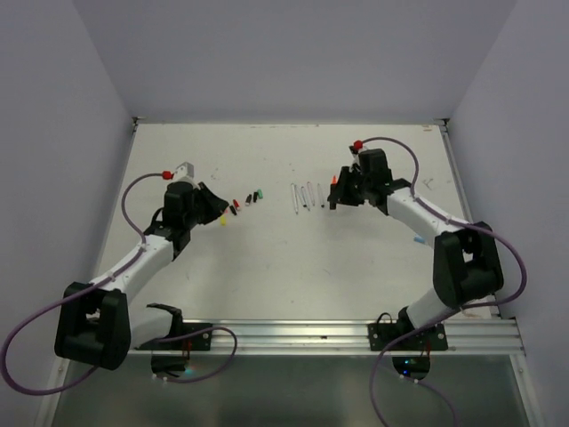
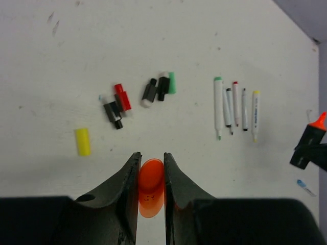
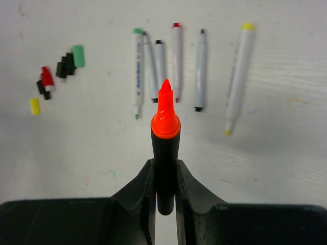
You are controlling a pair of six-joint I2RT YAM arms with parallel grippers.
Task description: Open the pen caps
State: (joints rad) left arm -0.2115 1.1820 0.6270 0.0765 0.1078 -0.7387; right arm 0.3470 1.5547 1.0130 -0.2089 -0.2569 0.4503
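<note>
Pinching a small orange plastic cap point(image 2: 150, 190), the left hand point(image 2: 152, 156) hangs near loose coloured caps point(image 2: 121, 97) left of the worktop's point(image 2: 179, 41) centre, while the right hand point(image 3: 164, 164) clamps a black orange-tipped marker point(image 3: 166, 145).

A row of thin white pens point(image 3: 176, 61) lies side by side in the upper middle of the white surface point(image 1: 267, 267) (their ends green, black, red and yellow). Purple cables point(image 1: 391, 140) loop at left and right. A metal rail point(image 1: 302, 334) crosses the lower frame.
</note>
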